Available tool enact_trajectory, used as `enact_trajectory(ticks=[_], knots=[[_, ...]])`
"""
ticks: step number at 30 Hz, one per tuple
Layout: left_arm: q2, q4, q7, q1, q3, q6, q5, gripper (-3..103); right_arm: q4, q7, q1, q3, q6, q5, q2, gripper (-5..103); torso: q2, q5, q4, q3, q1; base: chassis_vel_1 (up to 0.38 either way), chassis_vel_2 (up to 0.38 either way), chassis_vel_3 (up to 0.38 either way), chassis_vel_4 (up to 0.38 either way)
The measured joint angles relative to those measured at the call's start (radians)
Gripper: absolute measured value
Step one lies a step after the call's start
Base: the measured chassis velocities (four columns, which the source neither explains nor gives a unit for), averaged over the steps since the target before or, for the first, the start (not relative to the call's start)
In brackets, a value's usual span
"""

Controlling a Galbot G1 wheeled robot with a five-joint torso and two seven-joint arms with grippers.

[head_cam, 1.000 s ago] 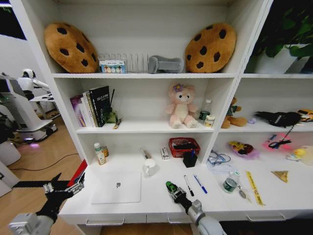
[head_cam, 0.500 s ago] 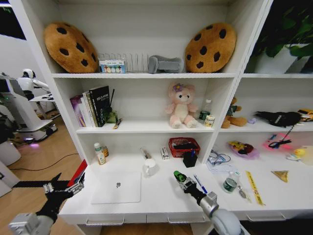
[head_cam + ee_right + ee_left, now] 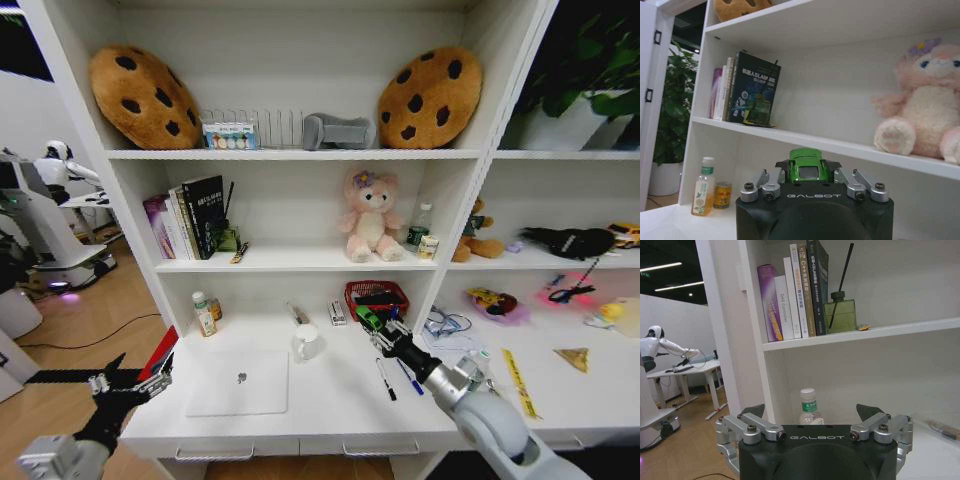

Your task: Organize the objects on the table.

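My right gripper [image 3: 369,320] is shut on the tiny green toy car [image 3: 366,317], held in the air above the white table [image 3: 330,400], just in front of a red basket. In the right wrist view the car [image 3: 806,165] sits nose-up between the jaws of that gripper [image 3: 807,173]. The silver laptop [image 3: 240,383] lies closed at the table's front left. A black pen [image 3: 386,379] and a blue pen [image 3: 409,377] lie under my right arm. My left gripper [image 3: 130,385] hangs open off the table's left end, and its wrist view shows that gripper [image 3: 811,412] empty.
A red basket [image 3: 377,297], a black pen holder [image 3: 388,325] and a white mug [image 3: 306,342] stand at the back of the table. A small bottle [image 3: 203,313] stands at the back left. The pink plush bear [image 3: 370,215] and books [image 3: 190,215] fill the shelf above.
My right gripper has risen with the green car almost straight up. The left arm has stayed still.
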Motion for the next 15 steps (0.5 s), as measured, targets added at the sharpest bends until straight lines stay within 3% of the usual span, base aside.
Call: enact_trajectory(ticks=[4,7,9,15], knots=[[0.000,0.000,0.000,0.000,0.000,0.000,0.000,100,-0.026,-0.034,0.153,-0.032,-0.045,0.125,-0.086,37,0.000,-0.0003,0.0001,0.000,0.000,0.000,0.000,0.000,0.000],[0.000,0.000,0.000,0.000,0.000,0.000,0.000,100,-0.041,-0.044,0.197,-0.044,-0.055,0.152,-0.101,37,0.000,-0.0002,0.0001,0.000,0.000,0.000,0.000,0.000,0.000],[0.000,0.000,0.000,0.000,0.000,0.000,0.000,100,-0.130,-0.100,0.351,-0.100,-0.086,0.225,-0.138,37,0.000,-0.0002,0.0002,0.000,0.000,0.000,0.000,0.000,0.000],[0.000,0.000,0.000,0.000,0.000,0.000,0.000,100,-0.254,-0.206,0.517,-0.199,-0.100,0.280,-0.153,37,0.000,-0.0004,-0.0002,0.000,0.000,0.000,0.000,0.000,0.000]])
